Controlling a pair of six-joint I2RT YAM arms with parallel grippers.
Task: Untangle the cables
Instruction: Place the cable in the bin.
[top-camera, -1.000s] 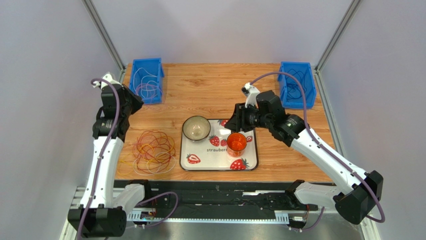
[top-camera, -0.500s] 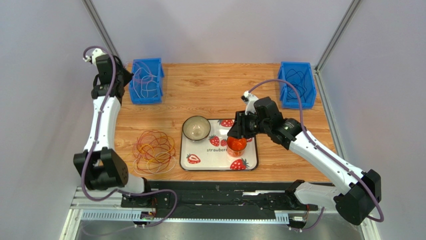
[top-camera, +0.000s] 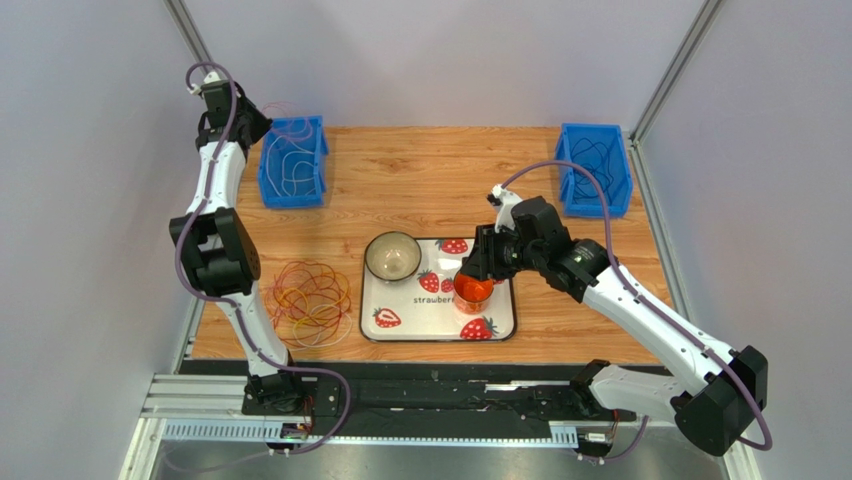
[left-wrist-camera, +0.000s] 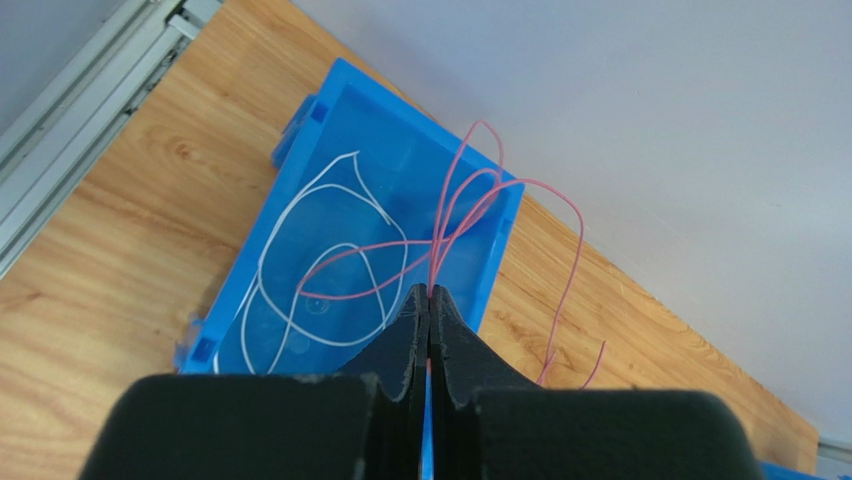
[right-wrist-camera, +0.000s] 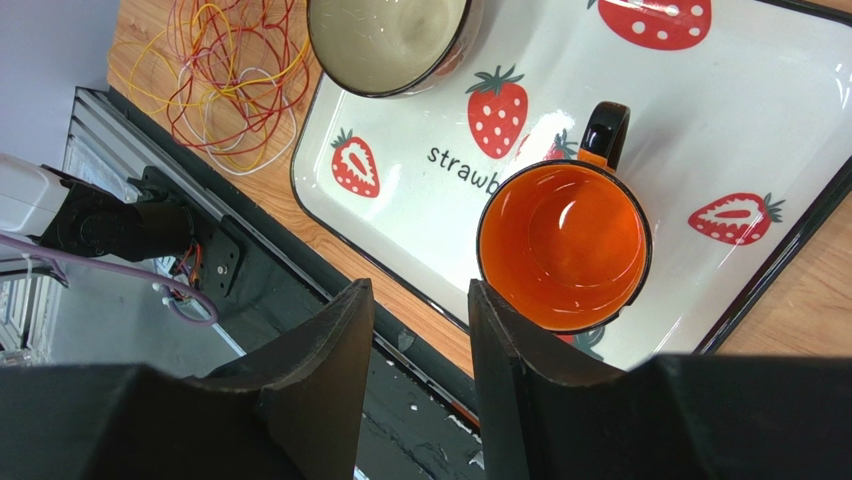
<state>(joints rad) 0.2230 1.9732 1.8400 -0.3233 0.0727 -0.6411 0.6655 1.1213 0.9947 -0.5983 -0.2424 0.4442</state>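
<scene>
We log left arm (top-camera: 218, 180) and right arm (top-camera: 650, 310): white links, black joint housings, a lilac-grey cable (top-camera: 545, 163) looped along each, black wedge-shaped fingers (right-wrist-camera: 320, 370).

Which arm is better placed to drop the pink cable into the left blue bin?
Left: the left gripper is shut on the pink cable above the blue bin. The right gripper hangs open over the orange mug.

Bare wood spans the far middle of the counter (top-camera: 430, 180), between the left blue bin (top-camera: 292, 165) and the right blue bin (top-camera: 595, 170). The strawberry tray (top-camera: 435, 318) fills the near centre, with a bowl (top-camera: 392, 256) and an orange mug (top-camera: 473, 290) standing on it and the right hand (right-wrist-camera: 417, 300) close above the mug. A cable pile (top-camera: 308, 302) lies just left of the tray. Loops of pink cable (left-wrist-camera: 438, 240) rise above the left blue bin.
</scene>
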